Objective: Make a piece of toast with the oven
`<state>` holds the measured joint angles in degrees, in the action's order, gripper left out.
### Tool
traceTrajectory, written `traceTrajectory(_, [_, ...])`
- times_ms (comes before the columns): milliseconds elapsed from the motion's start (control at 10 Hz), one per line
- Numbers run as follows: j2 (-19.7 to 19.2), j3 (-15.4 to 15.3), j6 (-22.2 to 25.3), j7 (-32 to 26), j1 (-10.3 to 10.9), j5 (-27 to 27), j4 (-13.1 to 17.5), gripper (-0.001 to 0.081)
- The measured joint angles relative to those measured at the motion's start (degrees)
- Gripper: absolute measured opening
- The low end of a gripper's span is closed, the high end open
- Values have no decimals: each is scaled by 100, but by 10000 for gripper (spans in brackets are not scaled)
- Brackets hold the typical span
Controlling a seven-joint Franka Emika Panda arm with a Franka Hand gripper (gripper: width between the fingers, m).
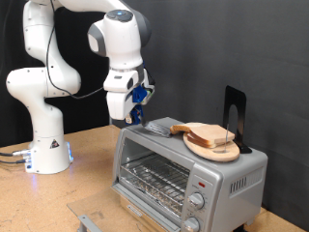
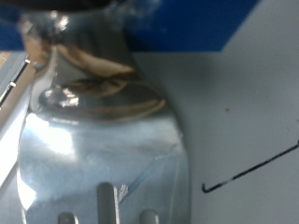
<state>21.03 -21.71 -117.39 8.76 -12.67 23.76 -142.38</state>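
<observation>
While the gripper [image 1: 132, 118] hangs just above the oven [image 1: 188, 166], at the exterior view's left end of the oven top, it carries a metal spatula [image 2: 98, 140] whose blade fills the wrist view; the fingers stand half open. On the oven top, a wooden plate [image 1: 214, 147] bears the piece of toast [image 1: 201, 131]. The oven stands on the table [image 1: 87, 184], door open.
</observation>
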Motion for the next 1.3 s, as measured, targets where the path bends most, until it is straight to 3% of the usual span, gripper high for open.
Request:
traceTrajectory(600, [-127, 2, 7, 1, -5, 0, 98, 404])
traceTrajectory(900, [-90, 58, 261, -176, -5, -25, 61, 404])
traceTrajectory(1300, [408, 191, 784, -773, 0, -7, -284, 404])
